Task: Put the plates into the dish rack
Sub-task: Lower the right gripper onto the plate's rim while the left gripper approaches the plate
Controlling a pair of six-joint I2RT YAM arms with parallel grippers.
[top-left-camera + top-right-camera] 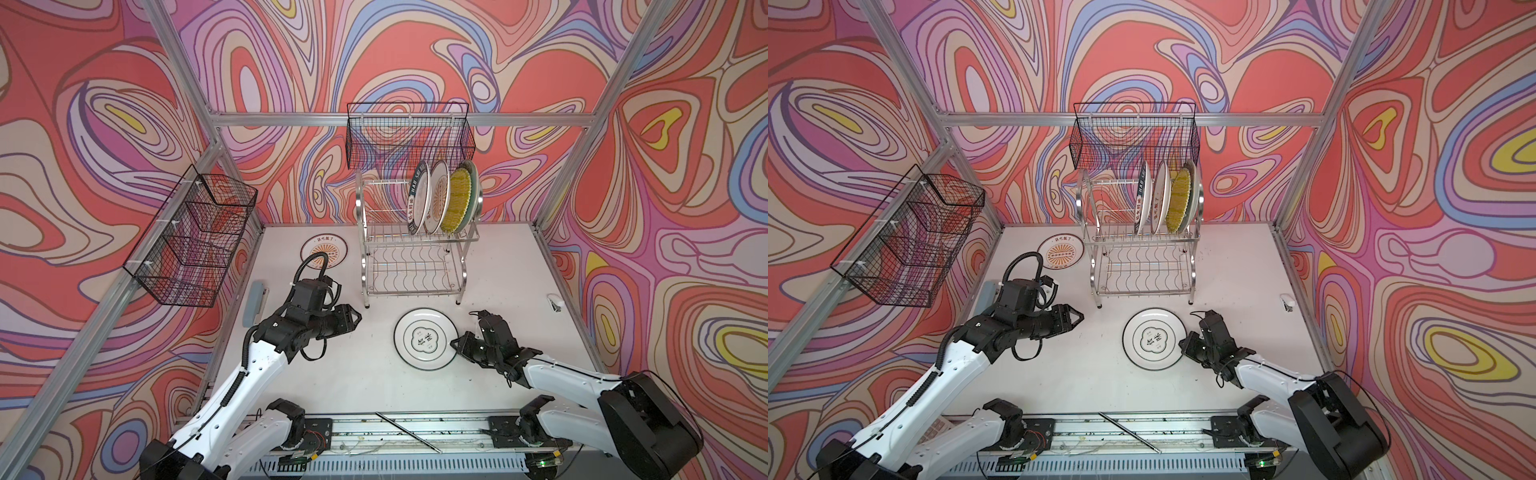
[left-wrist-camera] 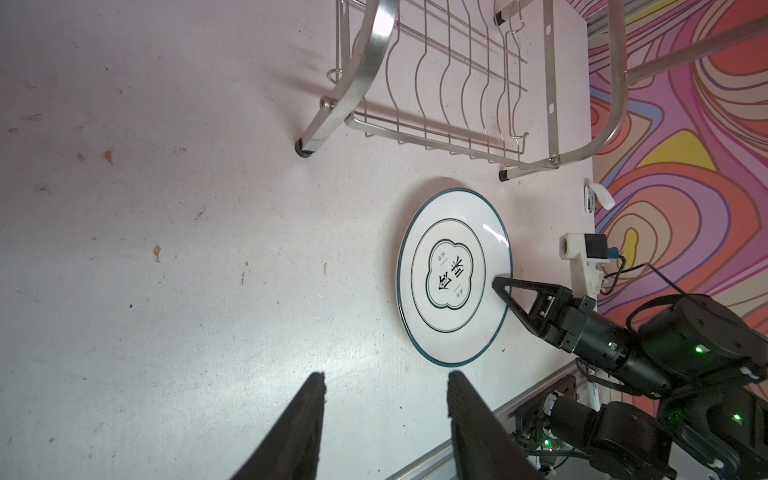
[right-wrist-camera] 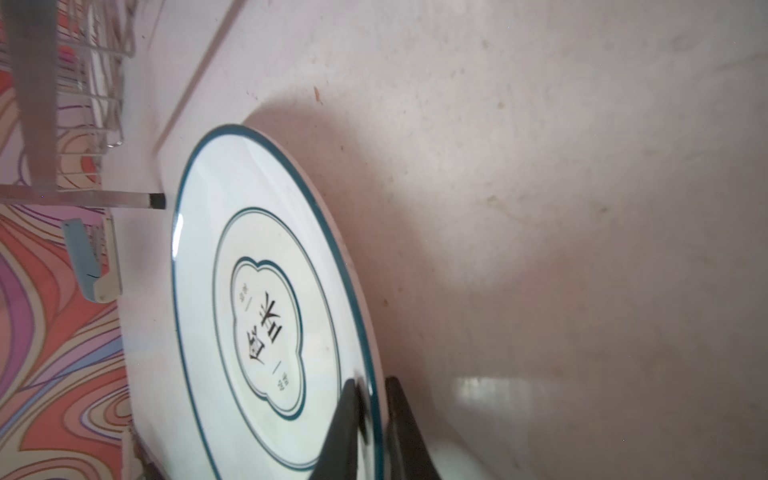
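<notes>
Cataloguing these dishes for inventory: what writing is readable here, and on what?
"HAO SHI", rest blurred: rim of the green-lettered plate in the dish rack.
"该吃饭了", likely: orange-sunburst plate lying flat.
Black-ringed plate: two large Chinese characters, unsure; small ones unreadable.

Swirl-patterned walls (image 1: 104, 104) and aluminium framing (image 1: 291, 119) enclose a scuffed white tabletop (image 1: 353, 386).

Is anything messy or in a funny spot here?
Yes. A thin metal rod lies slanted across the front rail, among dark crumbs. The table also has small brown stains.
</notes>
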